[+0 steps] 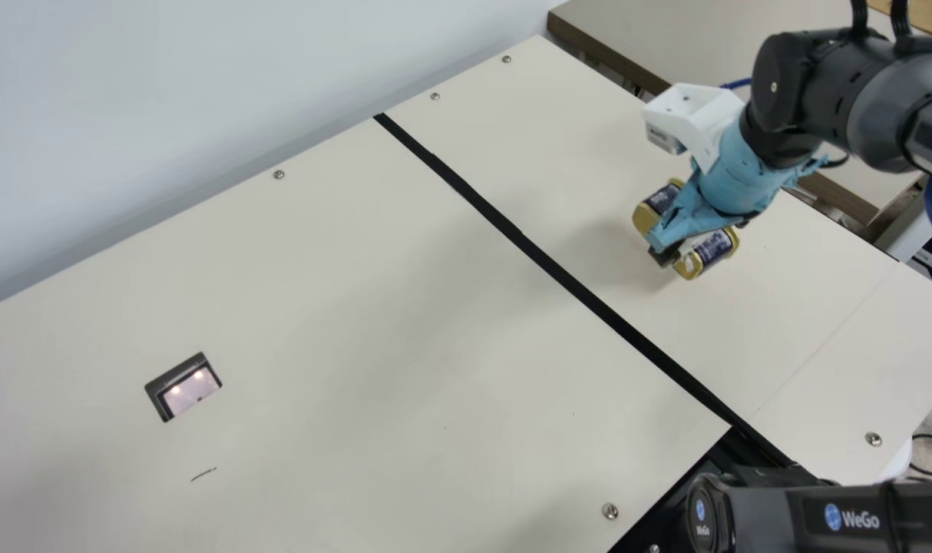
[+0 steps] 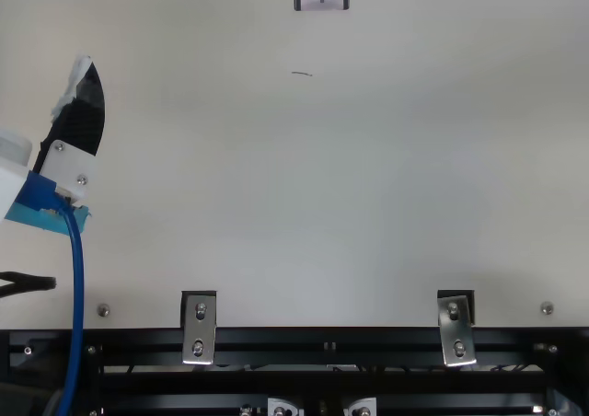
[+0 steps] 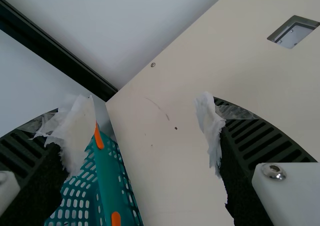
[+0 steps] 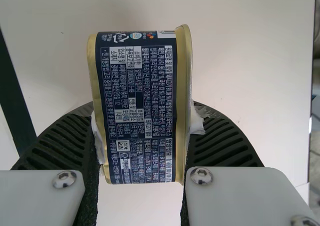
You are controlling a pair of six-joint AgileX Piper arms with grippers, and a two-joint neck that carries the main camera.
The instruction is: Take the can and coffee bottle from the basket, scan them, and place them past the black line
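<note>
So I was standing in the room, and over on the far left there was a teal basket (image 3: 107, 186) with orange bits (image 3: 98, 136) on its rim, sitting by the table's (image 1: 320, 322) edge in the left wrist view. Next along came the left gripper (image 2: 78, 117), at roughly 10 o'clock in the top view. Its fingers were spread well apart with nothing between them, and the tips had this scruffy white padding (image 3: 75, 136) on them. Then there was the scanner window (image 1: 190, 390), let into the tabletop at about 8 o'clock in the main view, two little glowing spots in it. The black line (image 1: 543, 257) cut across on a slant after that, from 11 o'clock down to around 4 o'clock. Past it, a touch above 3 o'clock, was the right gripper (image 1: 669, 242), light blue tape (image 1: 731, 173) wrapped around it, clamped on the can (image 1: 715, 247). One finger was on each side, and the dark blue label and gold rims were easy to spot. So the can was on the far side of the line, but I honestly couldn't tell if it touched the table.
</note>
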